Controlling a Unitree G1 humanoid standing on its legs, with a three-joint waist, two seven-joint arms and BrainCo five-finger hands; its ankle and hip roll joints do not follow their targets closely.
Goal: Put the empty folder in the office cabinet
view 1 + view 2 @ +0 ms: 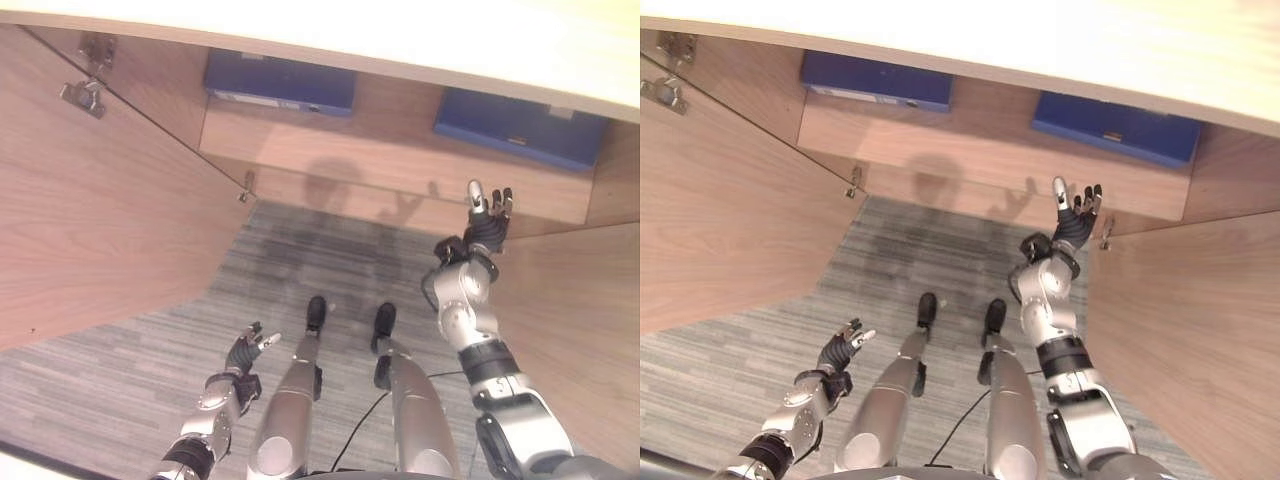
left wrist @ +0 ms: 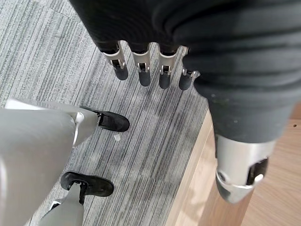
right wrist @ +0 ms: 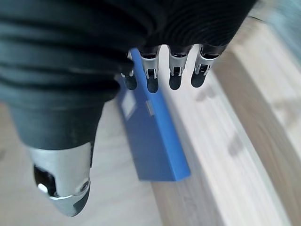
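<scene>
Two blue folders lie flat on the cabinet's lower shelf [image 1: 400,150]: one at the left [image 1: 280,82], one at the right [image 1: 520,128]. My right hand [image 1: 488,222] is raised in front of the shelf's edge, just below the right folder [image 3: 153,132], fingers straight and holding nothing. Low over the carpet hangs my left hand [image 1: 246,352], open too, its fingers [image 2: 143,70] relaxed.
The cabinet's left door [image 1: 100,200] stands swung open towards me, and the right door [image 1: 585,330] is open beside my right arm. A pale cabinet top [image 1: 400,40] overhangs the shelf. Grey striped carpet [image 1: 120,380] covers the floor between the doors.
</scene>
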